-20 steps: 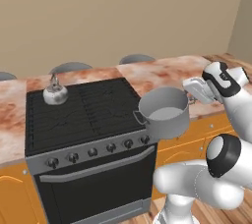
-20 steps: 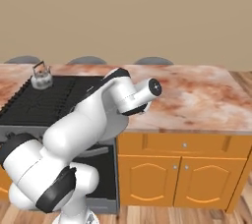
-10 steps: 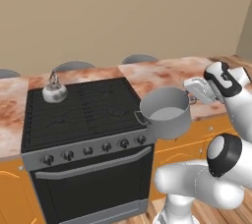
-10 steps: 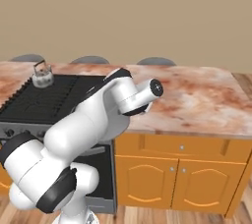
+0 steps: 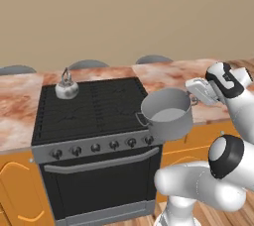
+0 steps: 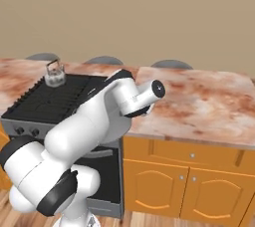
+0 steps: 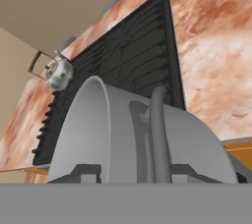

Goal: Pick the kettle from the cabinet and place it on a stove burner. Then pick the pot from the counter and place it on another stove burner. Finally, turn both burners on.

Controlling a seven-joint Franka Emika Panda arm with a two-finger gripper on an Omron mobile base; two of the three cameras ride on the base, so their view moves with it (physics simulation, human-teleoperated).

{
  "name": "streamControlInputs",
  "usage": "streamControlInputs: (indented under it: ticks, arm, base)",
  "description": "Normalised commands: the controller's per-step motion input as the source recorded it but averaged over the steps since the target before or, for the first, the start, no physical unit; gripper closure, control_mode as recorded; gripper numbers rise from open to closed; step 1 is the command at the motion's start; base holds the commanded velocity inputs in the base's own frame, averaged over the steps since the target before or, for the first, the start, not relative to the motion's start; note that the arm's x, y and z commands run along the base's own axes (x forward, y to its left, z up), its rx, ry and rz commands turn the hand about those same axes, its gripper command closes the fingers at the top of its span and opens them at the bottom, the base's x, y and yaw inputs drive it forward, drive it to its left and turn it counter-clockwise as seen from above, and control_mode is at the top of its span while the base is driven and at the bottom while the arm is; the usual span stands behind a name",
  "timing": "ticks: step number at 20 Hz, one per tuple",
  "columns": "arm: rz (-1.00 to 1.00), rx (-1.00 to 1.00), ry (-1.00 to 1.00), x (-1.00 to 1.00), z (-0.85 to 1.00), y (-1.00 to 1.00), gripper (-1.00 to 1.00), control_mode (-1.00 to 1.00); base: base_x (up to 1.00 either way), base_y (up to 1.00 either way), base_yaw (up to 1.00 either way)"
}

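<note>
Pincer [image 5: 194, 97] is gripping the pot [image 5: 166, 113] by its side handle, holding it aloft at the stove's [image 5: 94, 111] front right corner, while the kettle [image 5: 66, 87] is sitting on the stove's back left burner.

Big grey pot [image 7: 113, 139] up close.
Behind it is the black stove [image 7: 123, 66], with the little kettle [image 7: 58, 74] at its far corner.

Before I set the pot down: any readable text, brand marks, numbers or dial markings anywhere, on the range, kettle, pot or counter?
None can be read.
Range knob strip: round knobs, no legible markings.
Kettle: plain metal, no label.
Pot: plain grey, no brand.
Counter: marbled stone only.
</note>
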Motion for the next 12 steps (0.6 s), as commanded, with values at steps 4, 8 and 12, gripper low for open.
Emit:
streamControlInputs:
  ticks: [4, 8, 12]
  arm:
    - [0.0, 0.0, 0.0, 0.0, 0.0, 0.0, 1.0, 1.0]
    - [0.0, 0.0, 0.0, 0.0, 0.0, 0.0, 1.0, 1.0]
    - [0.0, 0.0, 0.0, 0.0, 0.0, 0.0, 1.0, 1.0]
  base:
    - [-0.01, -0.3, 0.19]
    - [0.0, -0.22, 0.21]
    - [0.0, -0.16, 0.21]
